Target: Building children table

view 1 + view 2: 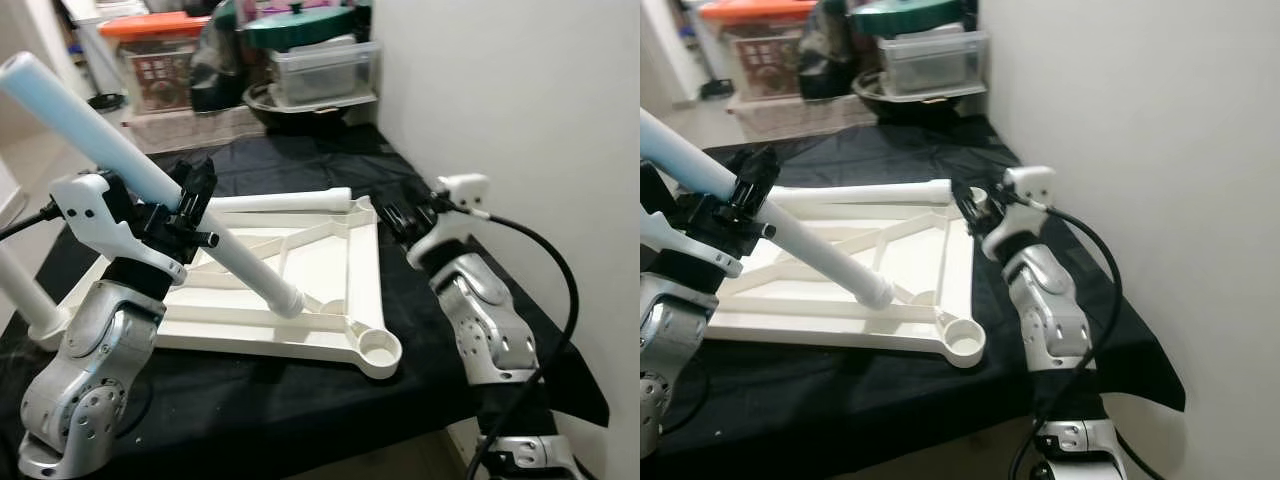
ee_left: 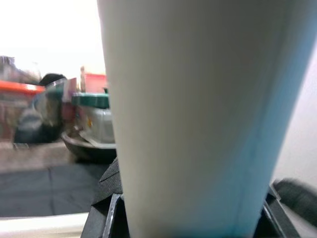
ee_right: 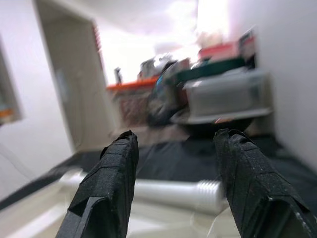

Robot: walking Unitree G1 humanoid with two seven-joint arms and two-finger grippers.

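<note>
Left end effector [image 1: 190, 205] pinching a white table leg [image 1: 150, 180] slanted over the upturned white tabletop frame [image 1: 330, 290] on the black-draped desk [image 1: 300, 390], right end effector [image 3: 173, 183] spread beside the frame's far corner

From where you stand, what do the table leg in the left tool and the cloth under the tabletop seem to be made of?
The table leg, clamped in the left tool: probably moulded plastic, smooth, with a dull sheen and a threaded end. The cloth: black woven fabric, matt, creased and hanging limp at the edge. The tabletop looks like the same white plastic.

White wall [image 1: 520, 100] hems the right; storage bins [image 1: 320, 65] block the far edge
</note>
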